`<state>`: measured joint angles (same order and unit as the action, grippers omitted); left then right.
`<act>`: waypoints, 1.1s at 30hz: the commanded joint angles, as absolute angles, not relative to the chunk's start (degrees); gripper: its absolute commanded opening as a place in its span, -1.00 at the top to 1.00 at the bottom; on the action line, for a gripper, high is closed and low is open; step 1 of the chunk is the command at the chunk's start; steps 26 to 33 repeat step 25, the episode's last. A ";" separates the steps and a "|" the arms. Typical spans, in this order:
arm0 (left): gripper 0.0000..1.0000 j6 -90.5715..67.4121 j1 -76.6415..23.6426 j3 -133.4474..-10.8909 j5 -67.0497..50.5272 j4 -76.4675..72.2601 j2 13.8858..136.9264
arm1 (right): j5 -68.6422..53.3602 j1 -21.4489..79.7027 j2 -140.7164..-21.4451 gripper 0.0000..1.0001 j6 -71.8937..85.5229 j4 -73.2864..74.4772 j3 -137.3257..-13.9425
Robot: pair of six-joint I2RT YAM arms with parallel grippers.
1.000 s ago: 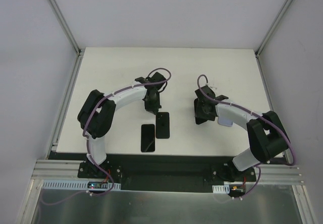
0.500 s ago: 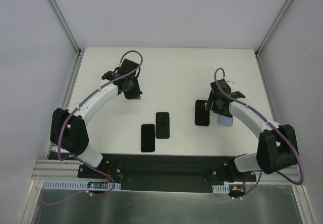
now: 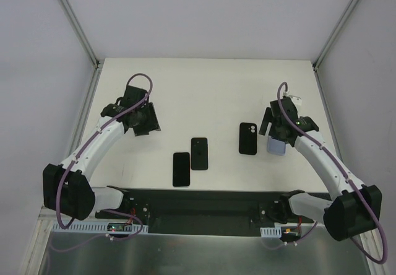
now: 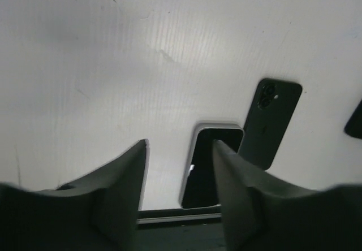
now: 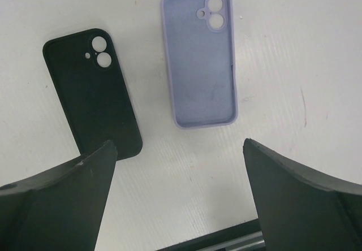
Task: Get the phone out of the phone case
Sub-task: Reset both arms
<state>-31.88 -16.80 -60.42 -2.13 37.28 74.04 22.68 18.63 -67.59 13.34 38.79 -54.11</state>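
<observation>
Two dark phones lie near the table's front edge. One is screen up (image 3: 181,169) and shows a pale rim in the left wrist view (image 4: 212,169). The other is back up (image 3: 199,153) (image 4: 270,121). An empty black phone case (image 3: 248,139) (image 5: 93,95) lies flat, inside up, beside an empty lavender case (image 3: 276,147) (image 5: 201,59). My left gripper (image 3: 145,123) (image 4: 181,146) hangs open over bare table, left of the phones, with nothing between its fingers. My right gripper (image 3: 274,126) (image 5: 180,145) stands wide open above the two cases and holds nothing.
The white table (image 3: 204,89) is bounded by metal frame posts and grey walls at the left, right and back. A black strip (image 3: 198,197) with the arm bases runs along the near edge, just below the phones.
My left arm has swung away to the left from the phones, and its gripper has opened. My right gripper has opened wide, left the black case lying flat and drawn back to the right.
</observation>
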 commanded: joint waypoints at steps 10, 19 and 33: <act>-0.80 -31.20 -15.82 -58.97 -3.60 40.08 69.87 | 27.60 18.19 -57.13 -0.93 11.60 47.28 -54.49; -0.81 -30.32 -15.38 -59.94 -3.78 40.69 70.14 | 28.12 18.19 -56.07 -0.93 13.01 48.08 -53.79; -0.82 -29.97 -15.03 -61.26 -4.13 41.22 69.61 | 27.95 18.19 -55.81 -0.93 13.01 47.81 -55.63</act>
